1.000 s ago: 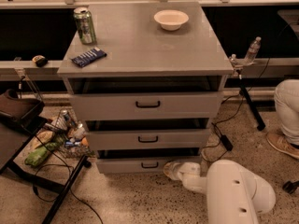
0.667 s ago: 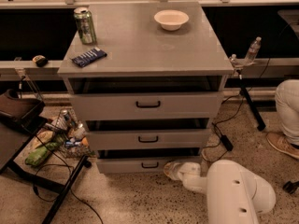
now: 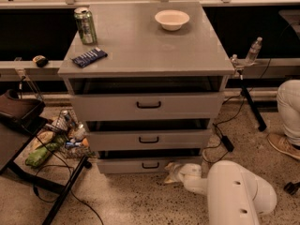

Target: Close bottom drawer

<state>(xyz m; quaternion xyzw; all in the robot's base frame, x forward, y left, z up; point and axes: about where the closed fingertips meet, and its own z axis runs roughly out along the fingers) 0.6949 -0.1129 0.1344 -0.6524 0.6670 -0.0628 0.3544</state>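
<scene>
The bottom drawer (image 3: pixel 150 165) is the lowest grey panel of the grey cabinet (image 3: pixel 145 55), with a small black bar handle. It stands slightly out, with a dark gap above it. The middle drawer (image 3: pixel 149 139) and the top drawer (image 3: pixel 148 105) also stand a little out. My gripper (image 3: pixel 171 173) sits low near the floor, right at the bottom drawer's front, to the right of its handle. My white arm (image 3: pixel 234 191) reaches in from the lower right.
On the cabinet top are a green can (image 3: pixel 86 26), a dark blue packet (image 3: pixel 89 57) and a white bowl (image 3: pixel 172 19). A basket of snacks (image 3: pixel 56 137) stands left on the floor. Cables, a stand leg (image 3: pixel 251 104) and a person's foot (image 3: pixel 283 144) are at the right.
</scene>
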